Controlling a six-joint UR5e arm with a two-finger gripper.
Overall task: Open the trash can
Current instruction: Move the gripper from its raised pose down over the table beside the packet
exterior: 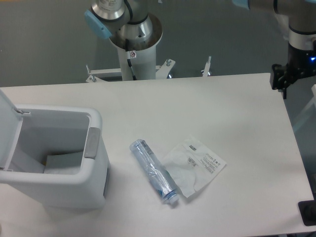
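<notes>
The trash can [54,190] is a boxy white bin at the table's front left. Its lid [8,126] stands swung up on the left side, leaving the inside showing, with a white sheet [61,163] lying at the bottom. A grey push tab [91,143] sits on the right rim. My gripper [282,81] hangs dark over the table's far right corner, far from the bin. Its fingers are too small and dark to tell whether they are open or shut, and nothing shows between them.
A clear crushed plastic bottle [153,172] lies diagonally right of the bin. A flat white plastic packet [195,165] lies against the bottle's right side. The arm's white pedestal [134,49] stands behind the table's far edge. A black object [308,212] sits at the front right corner.
</notes>
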